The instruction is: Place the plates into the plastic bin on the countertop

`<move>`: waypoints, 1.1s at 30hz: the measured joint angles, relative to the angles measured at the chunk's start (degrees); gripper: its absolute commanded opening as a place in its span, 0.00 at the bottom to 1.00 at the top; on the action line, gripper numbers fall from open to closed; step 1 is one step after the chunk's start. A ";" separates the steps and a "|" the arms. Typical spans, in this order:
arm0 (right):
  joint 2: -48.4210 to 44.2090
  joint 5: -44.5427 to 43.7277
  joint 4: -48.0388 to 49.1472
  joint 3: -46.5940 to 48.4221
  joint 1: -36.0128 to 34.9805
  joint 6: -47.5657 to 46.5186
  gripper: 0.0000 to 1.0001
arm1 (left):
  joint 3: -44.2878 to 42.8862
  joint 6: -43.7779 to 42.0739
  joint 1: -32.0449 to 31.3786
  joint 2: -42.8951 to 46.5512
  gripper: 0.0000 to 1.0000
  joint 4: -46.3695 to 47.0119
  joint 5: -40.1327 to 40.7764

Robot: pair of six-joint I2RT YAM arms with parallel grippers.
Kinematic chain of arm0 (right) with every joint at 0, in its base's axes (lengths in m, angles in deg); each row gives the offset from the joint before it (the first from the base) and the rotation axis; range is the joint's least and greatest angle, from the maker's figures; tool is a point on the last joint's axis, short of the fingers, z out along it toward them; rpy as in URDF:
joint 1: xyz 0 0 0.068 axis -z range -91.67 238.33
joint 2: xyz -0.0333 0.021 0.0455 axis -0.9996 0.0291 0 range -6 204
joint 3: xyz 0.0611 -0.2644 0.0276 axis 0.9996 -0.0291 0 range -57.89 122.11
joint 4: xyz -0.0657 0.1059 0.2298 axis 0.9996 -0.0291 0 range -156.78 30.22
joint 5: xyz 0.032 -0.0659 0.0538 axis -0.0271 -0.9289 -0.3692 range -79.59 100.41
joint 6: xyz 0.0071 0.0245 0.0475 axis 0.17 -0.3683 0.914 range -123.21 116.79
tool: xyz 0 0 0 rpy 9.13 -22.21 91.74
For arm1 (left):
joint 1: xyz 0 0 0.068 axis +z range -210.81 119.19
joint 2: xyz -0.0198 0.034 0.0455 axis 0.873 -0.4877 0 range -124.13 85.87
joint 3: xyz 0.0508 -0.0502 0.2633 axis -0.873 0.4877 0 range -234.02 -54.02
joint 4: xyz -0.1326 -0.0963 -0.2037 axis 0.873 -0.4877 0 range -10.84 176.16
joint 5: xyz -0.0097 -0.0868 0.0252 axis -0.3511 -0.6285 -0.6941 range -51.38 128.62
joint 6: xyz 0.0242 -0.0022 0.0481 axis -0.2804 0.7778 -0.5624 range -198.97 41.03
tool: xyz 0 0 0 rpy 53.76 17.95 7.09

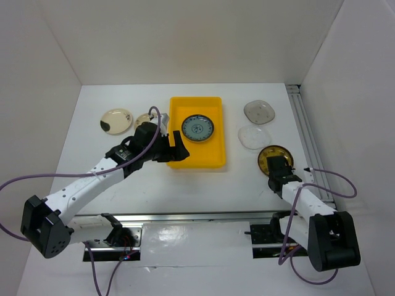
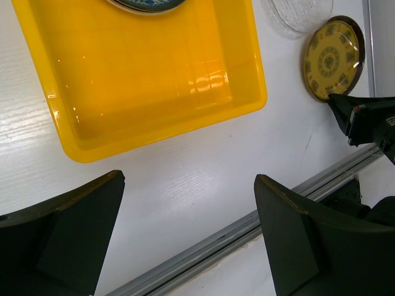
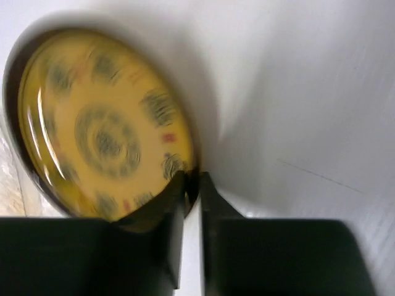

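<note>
The yellow plastic bin (image 1: 213,157) sits mid-table and holds a blue-green plate (image 1: 198,127). My left gripper (image 1: 174,148) hangs open and empty over the bin's near left rim. In the left wrist view its gripper (image 2: 188,179) has its jaws wide apart above the white countertop, just in front of the bin (image 2: 160,68). My right gripper (image 1: 278,165) is shut on the near rim of the brown-gold plate (image 1: 274,154). The right wrist view shows that gripper (image 3: 191,176) pinching the plate (image 3: 102,123). The smoky grey plate (image 1: 259,111) and the clear glass plate (image 1: 254,136) lie to the right of the bin.
A cream plate with a dark blotch (image 1: 116,121) and a cream patterned plate (image 1: 144,118), half hidden by my left arm, lie to the left of the bin. A metal rail (image 1: 185,217) runs along the front edge and another (image 1: 307,132) along the right. White walls enclose the table.
</note>
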 measured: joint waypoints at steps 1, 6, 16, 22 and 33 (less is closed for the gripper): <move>-0.17 0.20 0.28 -0.13 0.28 0.35 0.00 | 0.00 0.02 0.00 0.00 1.00 0.02 0.00; -1.16 1.99 -0.07 0.13 1.09 1.99 0.00 | 0.00 0.02 0.00 0.00 1.00 0.00 0.28; -6.27 0.37 -15.17 9.09 0.94 3.74 0.00 | 0.00 0.31 0.00 0.00 1.00 -0.52 1.57; -10.12 -4.61 -19.80 16.20 -2.78 4.39 0.00 | 1.01 2.12 1.60 0.59 1.00 -1.70 3.76; -0.98 8.55 15.96 16.55 -10.60 -24.15 0.00 | 6.84 9.64 16.70 7.17 1.00 -6.54 8.57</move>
